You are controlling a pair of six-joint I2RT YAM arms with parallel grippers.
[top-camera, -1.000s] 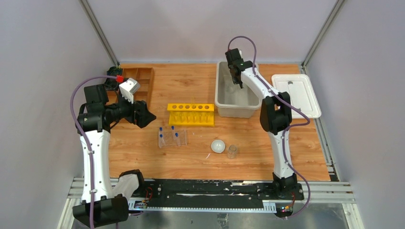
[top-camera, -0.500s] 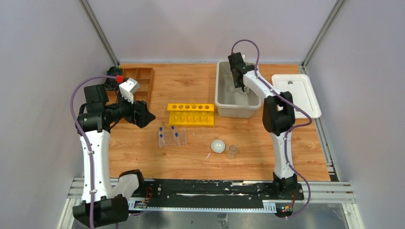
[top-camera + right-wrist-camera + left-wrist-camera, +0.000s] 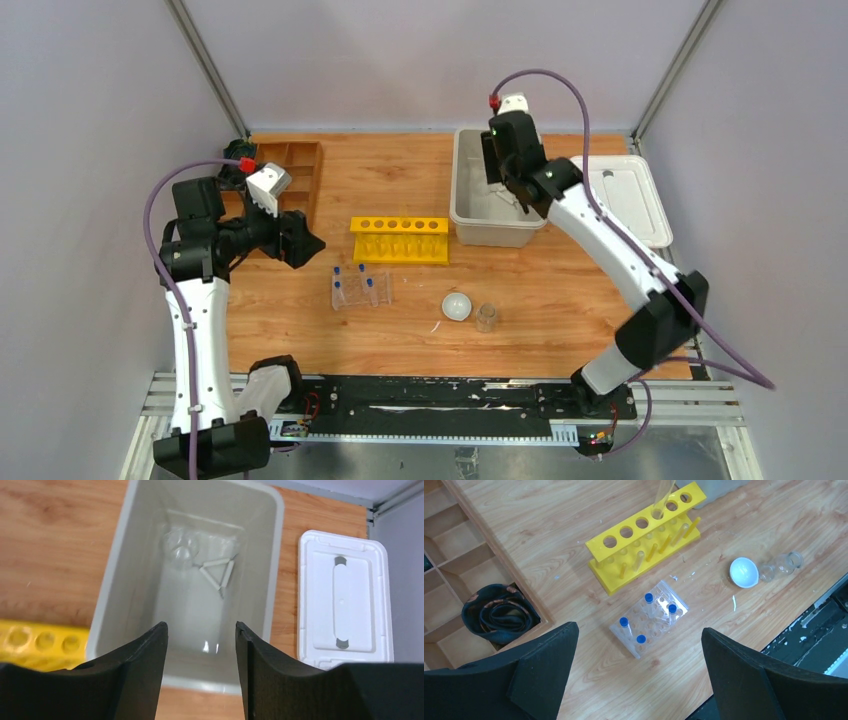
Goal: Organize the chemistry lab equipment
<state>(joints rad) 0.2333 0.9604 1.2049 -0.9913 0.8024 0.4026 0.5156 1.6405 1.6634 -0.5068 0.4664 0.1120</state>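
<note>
Grey plastic walls of the bin [image 3: 272, 555] frame the space under the right gripper [image 3: 200, 630], which hangs above the rim with air all round its fingers. Its jaws stand partly apart, with nothing between them and nothing touching them. Down ahead of its fingertips, on the bin floor, lies the white triangle [image 3: 216, 563] with a small clear beaker [image 3: 181, 550] just beside it. The white lid [image 3: 345, 600] lies flat on the table outside the bin wall, on the gripper's right.

The left gripper [image 3: 639, 632] hangs high over the wooden table [image 3: 400, 170], jaws spread wide and holding nothing. Straight below it stands the clear plastic rack [image 3: 651, 630] with four blue-capped tubes [image 3: 624, 621] upright in it. Beyond that is the yellow rack [image 3: 618, 536], one glass tube [image 3: 663, 500] in a hole. Farther out, across a stretch of bare board, the white bowl [image 3: 744, 572] and a second beaker [image 3: 780, 566] sit just beside each other. The brown tray [image 3: 469, 555] has its corner close below this gripper.
</note>
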